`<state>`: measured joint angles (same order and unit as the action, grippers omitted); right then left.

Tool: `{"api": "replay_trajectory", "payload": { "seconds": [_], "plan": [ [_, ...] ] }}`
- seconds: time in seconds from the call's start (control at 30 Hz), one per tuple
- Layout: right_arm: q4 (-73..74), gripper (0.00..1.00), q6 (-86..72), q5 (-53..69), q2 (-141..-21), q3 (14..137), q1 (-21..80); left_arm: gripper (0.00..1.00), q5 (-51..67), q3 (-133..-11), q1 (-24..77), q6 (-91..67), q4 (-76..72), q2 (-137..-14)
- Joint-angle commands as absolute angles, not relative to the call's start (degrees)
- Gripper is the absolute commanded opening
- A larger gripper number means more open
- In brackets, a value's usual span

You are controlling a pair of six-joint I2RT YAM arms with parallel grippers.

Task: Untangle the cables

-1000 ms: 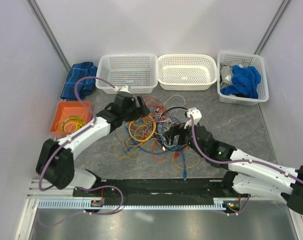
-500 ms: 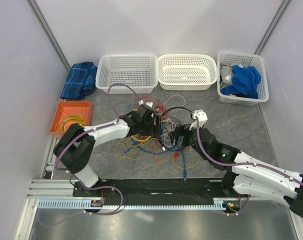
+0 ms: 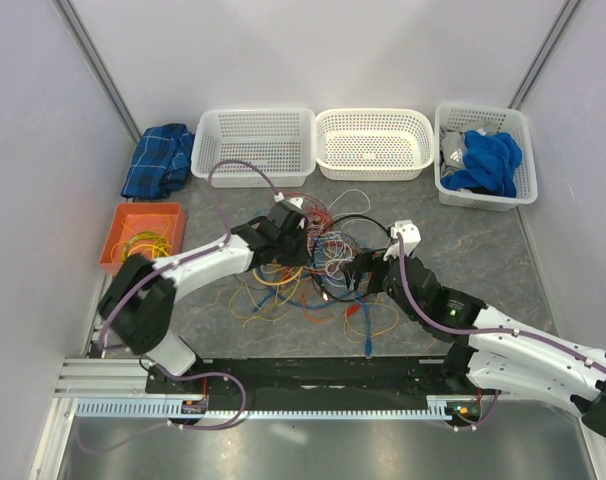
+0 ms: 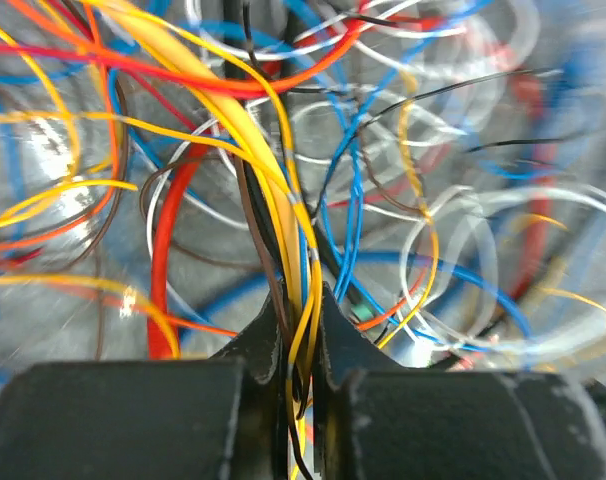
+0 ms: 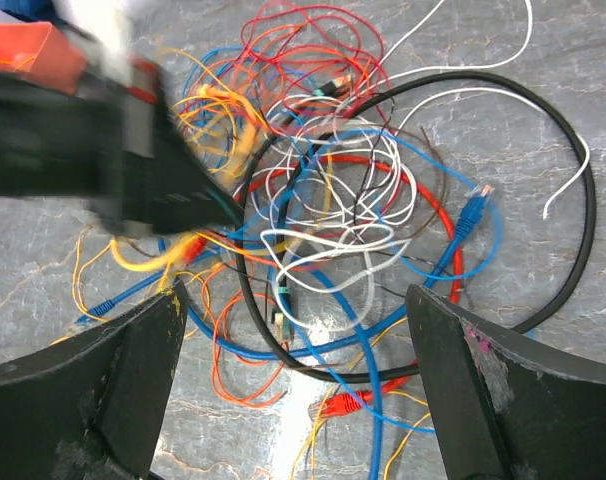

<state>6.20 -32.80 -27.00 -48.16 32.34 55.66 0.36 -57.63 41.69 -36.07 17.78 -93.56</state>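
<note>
The cables (image 3: 323, 262) lie in a jumble of thin yellow, orange, red, blue and white wires mid-table, with a thicker black loop (image 3: 360, 220) at its back right. My left gripper (image 3: 288, 237) sits on the pile's left side. In the left wrist view my left gripper (image 4: 301, 308) is shut on a thin bundle of yellow, brown and blue wires (image 4: 258, 135) running up from the jaws. My right gripper (image 3: 359, 276) hovers at the pile's right front. In its own view my right gripper (image 5: 293, 300) is wide open above the blue and orange strands, holding nothing; the black loop (image 5: 579, 205) curves right.
Three white baskets (image 3: 256, 145) (image 3: 373, 143) (image 3: 483, 190) line the back; the right one holds a blue cloth (image 3: 491, 160). An orange tray (image 3: 120, 228) with yellow wire sits far left, and a folded blue cloth (image 3: 159, 160) lies behind it. A blue plug end (image 3: 369, 348) trails toward the front rail.
My left arm swung right from the pile's left edge into the tangle and its jaws closed on a bundle of wires. The right gripper stayed open and shifted slightly right.
</note>
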Motion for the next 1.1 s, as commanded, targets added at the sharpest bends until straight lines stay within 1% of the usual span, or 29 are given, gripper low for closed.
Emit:
{"api": "replay_trajectory", "payload": {
  "seconds": [0.0,0.07,0.1,0.23,0.37,0.4,0.43,0.5,0.6,0.73,0.93,1.07],
  "plan": [
    [6.42,0.98,-32.43,-29.88,-46.50,33.40,55.81,0.02,4.98,-60.64,41.66,-31.12,16.35,-77.73],
    [6.33,0.98,-32.17,-30.41,-45.53,33.75,55.81,0.02,8.24,-61.78,41.66,-29.10,15.39,-74.28],
    [6.07,0.98,-32.17,-30.85,-45.01,33.84,55.81,0.02,11.66,-62.14,41.66,-28.48,15.12,-72.96],
    [4.75,0.98,-31.55,-33.65,-40.19,34.10,55.81,0.02,19.94,-62.85,41.66,-25.06,14.16,-67.86],
    [0.89,0.98,-31.11,-36.03,-34.64,33.49,55.81,0.02,26.97,-58.55,41.66,-23.29,8.80,-65.05],
    [0.44,0.98,-31.20,-36.21,-33.76,33.40,55.81,0.02,30.46,-57.32,41.57,-23.29,7.22,-64.78],
    [-1.13,0.98,-31.03,-36.38,-32.27,33.22,55.81,0.02,32.50,-55.04,41.57,-23.38,3.47,-64.60],
    [-3.16,0.98,-31.03,-36.39,-31.64,33.40,55.81,0.02,36.19,-53.09,41.57,-23.55,0.28,-64.69],
    [-4.30,0.98,-31.11,-35.34,-32.95,34.71,55.81,0.02,40.85,-50.89,41.66,-23.82,-4.39,-65.39],
    [-4.66,0.96,-31.55,-31.39,-39.61,38.48,55.72,0.02,44.38,-51.15,41.66,-23.73,-5.54,-66.62],
    [-6.23,0.89,-32.87,-24.10,-48.85,41.49,53.97,0.02,44.91,-50.45,41.66,-23.91,-5.98,-66.27],
    [-11.41,0.85,-34.54,-19.70,-50.36,40.61,51.69,0.02,45.09,-50.10,41.66,-23.82,-6.15,-66.01]
  ]
}}
